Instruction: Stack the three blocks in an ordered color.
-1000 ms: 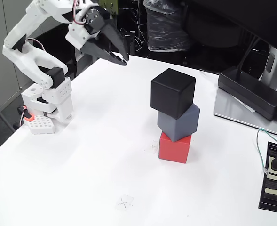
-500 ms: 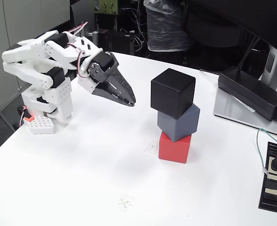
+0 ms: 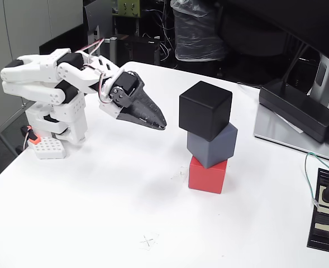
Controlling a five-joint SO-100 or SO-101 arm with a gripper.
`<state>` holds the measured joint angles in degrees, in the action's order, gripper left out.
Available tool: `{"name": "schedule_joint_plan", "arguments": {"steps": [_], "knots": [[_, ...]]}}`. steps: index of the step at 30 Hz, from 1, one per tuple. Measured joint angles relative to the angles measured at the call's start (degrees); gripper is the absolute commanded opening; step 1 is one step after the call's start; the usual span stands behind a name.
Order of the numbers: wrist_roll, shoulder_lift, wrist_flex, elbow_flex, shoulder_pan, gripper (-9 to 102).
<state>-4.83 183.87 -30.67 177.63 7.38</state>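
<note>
The three blocks stand as one tower right of the table's middle in the fixed view. The red block (image 3: pixel 208 175) rests on the table. On it sits the slate grey block (image 3: pixel 212 145), turned a little. The black block (image 3: pixel 205 110) tops the tower. My gripper (image 3: pixel 162 125) hangs low above the table to the left of the tower, a short gap away, lower than the black block. Its black fingers are shut together and hold nothing. The white arm is folded back toward its base (image 3: pixel 55 125) at the left.
A flat black power brick (image 3: pixel 299 109) with a cable lies at the back right on a grey sheet. A black power strip (image 3: pixel 324 209) sits by the right edge. Two small cross marks (image 3: pixel 148 241) are drawn on the white table (image 3: pixel 97 201).
The arm has folded down from a raised pose. The gripper dropped from high at the back left to low near the table, pointing right toward the tower. The tower stayed still.
</note>
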Motion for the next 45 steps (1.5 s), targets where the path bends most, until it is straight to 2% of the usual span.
{"name": "schedule_joint_plan", "arguments": {"steps": [45], "knots": [[0.0, 0.0, 0.88, 0.0, 0.88, 0]]}}
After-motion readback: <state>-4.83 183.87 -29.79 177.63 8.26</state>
